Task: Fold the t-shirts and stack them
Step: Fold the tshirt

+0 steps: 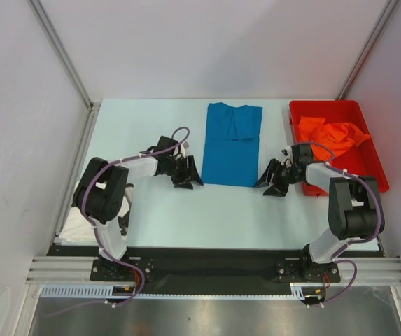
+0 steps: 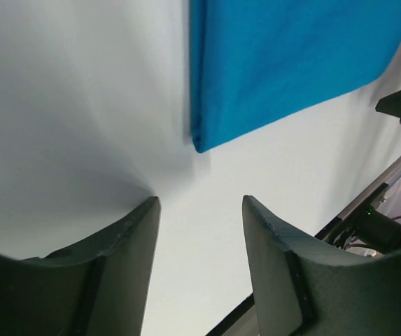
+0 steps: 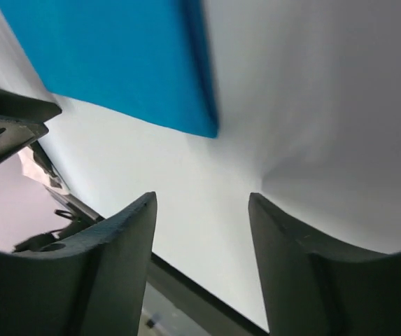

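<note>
At the middle of the white table [image 1: 165, 210] lies the blue t-shirt [image 1: 233, 143], flat, already narrowed to a long strip with its collar at the far end. I have the left gripper [image 1: 186, 175] just beside its near left corner and the right gripper [image 1: 273, 180] just beside its near right corner. Both wrist views show the jaws standing apart with nothing between them, the cloth's corner ahead of the fingers and not touched.

I judge that they flank the near hem this way so the two corners can be taken together and carried toward the collar for the crosswise fold. The orange t-shirt [image 1: 329, 133] sits crumpled in the red bin [image 1: 326, 103] at the far right, waiting its turn.

By my count: at least three shirts in sight, one blue, one orange and one white, one bin, two arms. More cloth may lie beneath the orange heap; I cannot tell from above.
</note>
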Tool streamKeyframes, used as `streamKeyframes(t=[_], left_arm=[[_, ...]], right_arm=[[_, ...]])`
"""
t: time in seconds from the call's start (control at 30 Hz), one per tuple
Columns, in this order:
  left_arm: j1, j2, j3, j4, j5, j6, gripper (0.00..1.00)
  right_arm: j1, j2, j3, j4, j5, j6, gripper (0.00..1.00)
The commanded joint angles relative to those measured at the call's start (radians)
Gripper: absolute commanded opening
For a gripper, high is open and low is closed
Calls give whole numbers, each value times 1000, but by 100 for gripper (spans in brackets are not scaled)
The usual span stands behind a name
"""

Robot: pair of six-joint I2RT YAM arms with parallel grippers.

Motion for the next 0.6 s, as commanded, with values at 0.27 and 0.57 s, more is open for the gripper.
streamKeyframes(t=[0.27, 0.57], left_arm=[[-3, 161, 102, -16, -81, -128, 44], [-3, 201, 106, -49, -107, -171, 32]], right_arm=[[12, 73, -90, 214, 81, 231, 61], [12, 133, -99, 268, 95, 293, 45]])
